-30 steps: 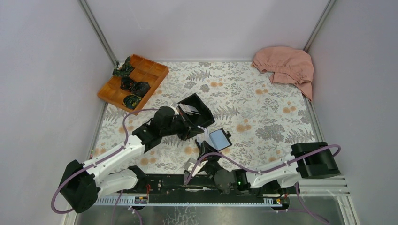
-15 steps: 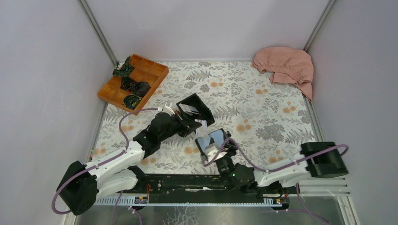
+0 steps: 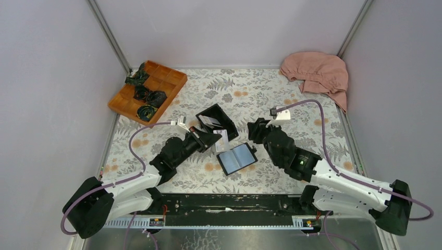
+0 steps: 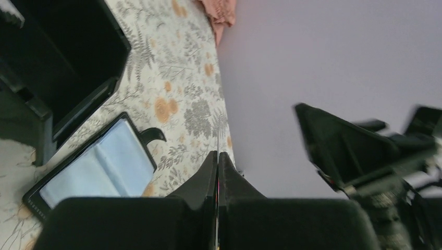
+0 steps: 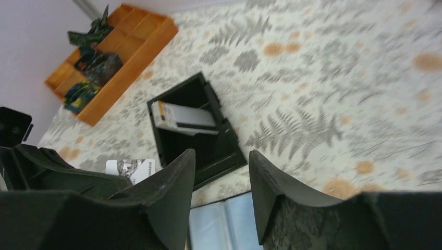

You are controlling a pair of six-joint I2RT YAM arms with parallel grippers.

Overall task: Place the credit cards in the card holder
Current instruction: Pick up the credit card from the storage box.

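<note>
A card [image 5: 130, 167] is pinched in the left gripper [image 3: 216, 139] just beside the open holder [image 3: 237, 158], while the right gripper [image 3: 254, 130] is held spread and empty.

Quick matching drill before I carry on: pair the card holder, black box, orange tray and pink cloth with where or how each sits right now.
Things:
1. card holder
2. black box
3. orange tray
4. pink cloth

States:
A. bunched in the far right corner
B. lying open, blue-grey inside facing up
C. has credit cards inside
D. far left, dark bundles in some compartments

Pairs: 1-B, 2-C, 3-D, 4-A
</note>
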